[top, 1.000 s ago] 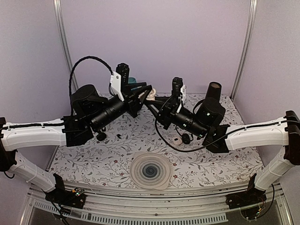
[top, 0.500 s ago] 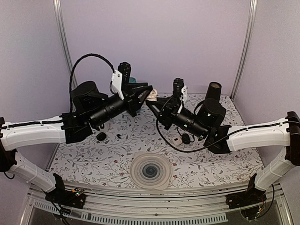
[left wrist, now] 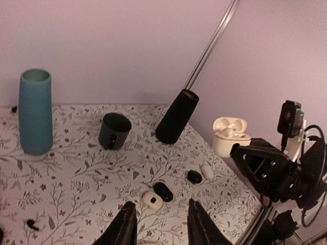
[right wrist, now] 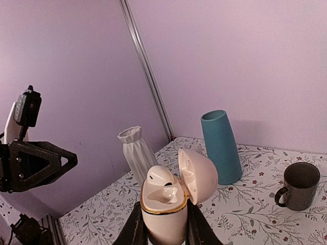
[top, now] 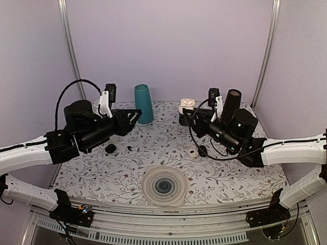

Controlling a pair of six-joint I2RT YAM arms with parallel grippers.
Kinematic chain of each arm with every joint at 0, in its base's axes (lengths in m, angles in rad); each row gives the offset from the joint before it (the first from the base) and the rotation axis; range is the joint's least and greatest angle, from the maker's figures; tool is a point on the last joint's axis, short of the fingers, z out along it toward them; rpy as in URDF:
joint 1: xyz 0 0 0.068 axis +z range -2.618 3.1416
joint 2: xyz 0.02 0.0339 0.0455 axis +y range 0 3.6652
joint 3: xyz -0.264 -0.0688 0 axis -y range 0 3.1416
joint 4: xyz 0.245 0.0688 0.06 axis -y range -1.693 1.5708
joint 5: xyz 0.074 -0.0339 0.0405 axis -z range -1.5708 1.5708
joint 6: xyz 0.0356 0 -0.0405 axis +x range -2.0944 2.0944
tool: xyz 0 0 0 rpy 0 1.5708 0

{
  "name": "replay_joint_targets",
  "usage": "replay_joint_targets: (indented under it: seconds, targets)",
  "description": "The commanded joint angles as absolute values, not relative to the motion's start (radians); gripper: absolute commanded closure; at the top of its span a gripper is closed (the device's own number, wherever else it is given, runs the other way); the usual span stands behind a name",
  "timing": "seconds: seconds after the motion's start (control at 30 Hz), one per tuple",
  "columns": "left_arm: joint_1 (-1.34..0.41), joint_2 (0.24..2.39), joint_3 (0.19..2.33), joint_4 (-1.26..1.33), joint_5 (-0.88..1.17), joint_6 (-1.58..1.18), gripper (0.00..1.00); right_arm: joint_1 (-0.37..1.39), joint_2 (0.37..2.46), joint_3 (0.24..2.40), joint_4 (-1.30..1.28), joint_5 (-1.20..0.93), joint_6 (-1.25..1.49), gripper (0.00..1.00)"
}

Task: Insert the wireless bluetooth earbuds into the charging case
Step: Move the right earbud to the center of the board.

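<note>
Left arm reaches over the left side of the counter (top: 102, 176); left fingers (left wrist: 124, 228) are apart with nothing between them, aimed toward the teal vase (top: 143, 103). A small dark piece (top: 110, 148) lies on the counter beside that arm, too small to ID. The swirl-pattern disc (top: 164, 186) lies near centre at the front. Right of the teal vase, the charging case (right wrist: 163, 204) is up off the counter, upright, lid hinged open. The right fingers (right wrist: 134, 224) are clamped on its lower body from both sides. One white earbud (right wrist: 159, 176) sits in a socket; can't see the other socket from the wrist view. On the counter by the right arm, a small white piece (top: 193, 152) lies next to a black oval case (top: 203, 150); touching or just apart, can't tell. The dark mug (left wrist: 114, 131) and black cone vase (top: 232, 102) stand at the back. The white ribbed vase (right wrist: 137, 148) shows best in the right wrist view.
</note>
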State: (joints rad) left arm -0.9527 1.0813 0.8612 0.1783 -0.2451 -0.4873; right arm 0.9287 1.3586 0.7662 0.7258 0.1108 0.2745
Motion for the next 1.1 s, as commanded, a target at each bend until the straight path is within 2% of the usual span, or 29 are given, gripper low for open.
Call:
replay_joint_targets:
  seconds: [0.0,0.23,0.43,0.8,1.07]
  targets:
    - [-0.968,1.033,0.780,-0.233,-0.295,-0.796,0.65,0.929,1.325,0.722,0.665,0.120,0.309,0.93]
    - [-1.087,1.043,0.747,-0.628,-0.253,-1.122,0.68,0.929,1.319,0.687,0.639,0.068,0.318,0.92]
    - [-1.240,1.164,0.734,-0.819,-0.277,-1.222,0.66,0.929,1.297,0.643,0.656,0.065,0.313,0.92]
    - [-1.239,1.356,0.757,-0.797,-0.319,-1.099,0.64,0.928,1.270,0.606,0.669,0.051,0.336,0.91]
    - [-1.159,1.399,0.745,-0.691,-0.253,-0.987,0.71,0.928,1.257,0.602,0.662,0.056,0.348,0.91]
